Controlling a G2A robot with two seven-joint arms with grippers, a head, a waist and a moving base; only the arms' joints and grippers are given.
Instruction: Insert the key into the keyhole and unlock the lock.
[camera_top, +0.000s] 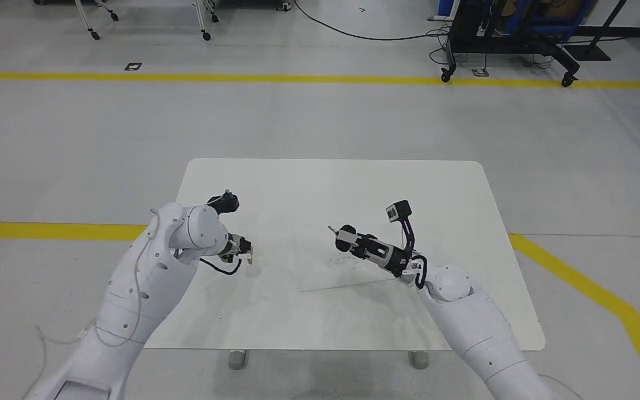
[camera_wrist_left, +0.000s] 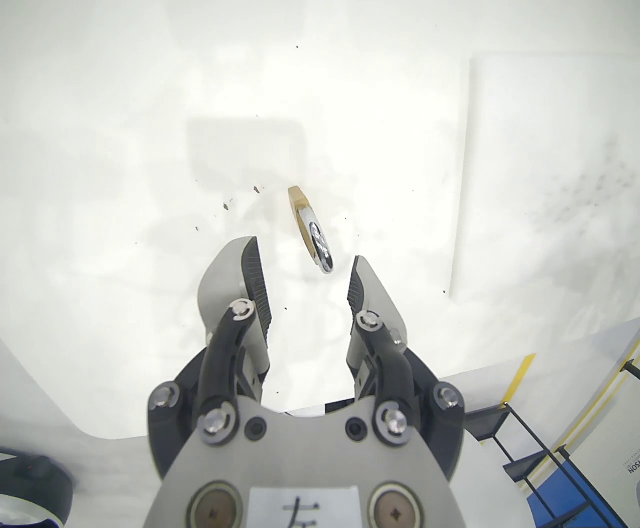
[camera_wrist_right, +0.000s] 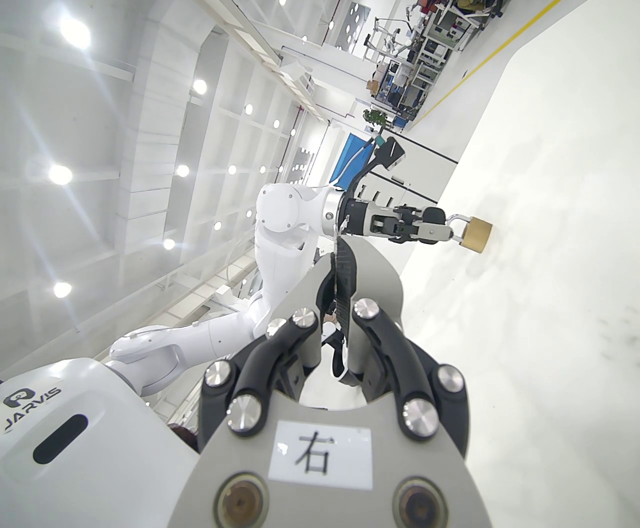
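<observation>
Two arms low over white counter (camera_top: 400, 190). Nearest you, left gripper (camera_wrist_left: 302, 255): jaws spread either side of lock (camera_wrist_left: 312, 235) at shackle end, contact unclear. Lock sits brass body down on counter, left of middle. Slightly farther, to the right, right gripper (camera_top: 343, 237): jaws pinched on key (camera_top: 332, 230), thin tip pointing left, well apart from lock.

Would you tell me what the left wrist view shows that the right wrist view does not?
Only the left wrist view shows the left gripper open, a finger on each side of the padlock, seen edge-on. Only the right wrist view shows the right gripper, fingers pressed together, and the padlock's broad brass face. Both show the padlock standing on the white table, the left gripper at its shackle end.
</observation>
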